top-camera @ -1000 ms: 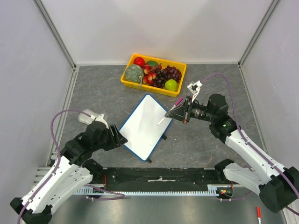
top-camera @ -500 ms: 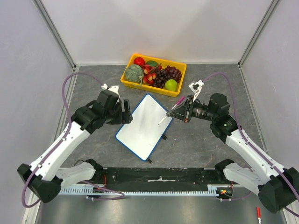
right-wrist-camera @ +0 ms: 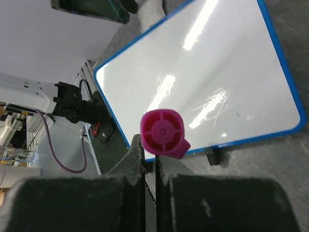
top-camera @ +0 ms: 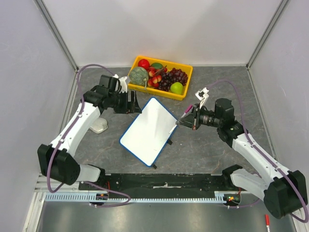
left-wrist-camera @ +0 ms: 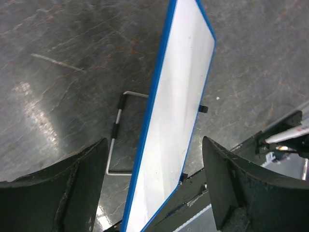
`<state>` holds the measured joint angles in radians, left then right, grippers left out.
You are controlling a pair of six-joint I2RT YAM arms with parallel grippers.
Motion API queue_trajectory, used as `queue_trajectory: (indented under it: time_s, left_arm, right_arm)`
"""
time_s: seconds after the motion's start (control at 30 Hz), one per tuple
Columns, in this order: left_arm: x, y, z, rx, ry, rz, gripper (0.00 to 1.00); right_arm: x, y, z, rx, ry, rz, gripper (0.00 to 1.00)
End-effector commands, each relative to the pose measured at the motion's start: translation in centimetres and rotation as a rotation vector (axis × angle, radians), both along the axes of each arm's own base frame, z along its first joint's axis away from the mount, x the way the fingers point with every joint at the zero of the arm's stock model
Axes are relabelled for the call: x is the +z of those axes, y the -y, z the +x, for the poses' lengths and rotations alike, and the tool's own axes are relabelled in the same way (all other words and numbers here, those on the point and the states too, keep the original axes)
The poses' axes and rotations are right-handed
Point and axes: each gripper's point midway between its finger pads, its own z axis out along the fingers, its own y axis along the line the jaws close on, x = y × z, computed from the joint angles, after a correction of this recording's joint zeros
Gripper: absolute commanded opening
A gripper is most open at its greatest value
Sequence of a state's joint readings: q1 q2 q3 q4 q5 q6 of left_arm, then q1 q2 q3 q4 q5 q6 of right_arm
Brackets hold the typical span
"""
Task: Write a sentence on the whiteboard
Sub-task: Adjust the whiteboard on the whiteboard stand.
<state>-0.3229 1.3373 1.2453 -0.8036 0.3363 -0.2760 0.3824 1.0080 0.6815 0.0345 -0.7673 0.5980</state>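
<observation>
Grey stone-patterned bench (top-camera: 207, 154) between white walls: you have the whiteboard (top-camera: 147, 130) lying at its middle, turned at an angle. Its white face is blank in every view, so no writing shows yet. Behind it, a little apart from its far corner, sits a yellow fruit basket (top-camera: 154, 92). Your left tool (top-camera: 134, 105) hangs at the board's far-left edge with its fingers spread wide, gripping nothing. The wrist view shows the blue rim running between them, clear of both. Your right tool (top-camera: 185, 121) is clamped narrow on a pink marker (top-camera: 176, 124), whose tip reaches the board's right edge; whether it touches cannot be told.

By the look of it, the step in hand is the set-up for the first stroke: board to be steadied, pen to be brought in. The next move likely calls for you to close the left fingers on the rim without shifting the board. After that, carry the tip inward to the upper part of the face, leaving room for a full line.
</observation>
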Motion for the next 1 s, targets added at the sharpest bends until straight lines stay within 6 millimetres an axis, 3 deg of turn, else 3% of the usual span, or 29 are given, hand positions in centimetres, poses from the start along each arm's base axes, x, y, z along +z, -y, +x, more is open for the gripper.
queue_trajectory:
  time_s: [0.0,0.1,0.27,0.47,0.67,0.97]
  left_arm:
    - [3.1,2.8,1.0,-0.191,0.084,-0.120,0.81]
    - [3.6,2.4,1.8,-0.187,0.121,-0.098,0.82]
    - [1.0,2.5,2.6,-0.240,0.038,-0.092,0.81]
    - [-0.1,2.8,2.5,-0.283,0.004,-0.094,0.77]
    - [-1.0,3.9,1.8,-0.355,-0.047,-0.152,0.74]
    - [-4.3,4.7,1.0,-0.411,-0.160,-0.133,0.64]
  right_arm:
    - [-2.9,0.8,-0.6,0.018,-0.054,-0.037,0.00]
    - [-4.1,1.4,-0.8,0.003,-0.082,-0.060,0.00]
    - [-6.7,2.1,-0.9,-0.014,-0.110,-0.104,0.00]
    - [-9.1,3.4,0.9,-0.125,-0.107,-0.196,0.00]
    - [-9.8,3.4,2.5,-0.166,-0.089,-0.205,0.00]
    - [-9.8,3.8,2.5,-0.185,-0.074,-0.205,0.00]
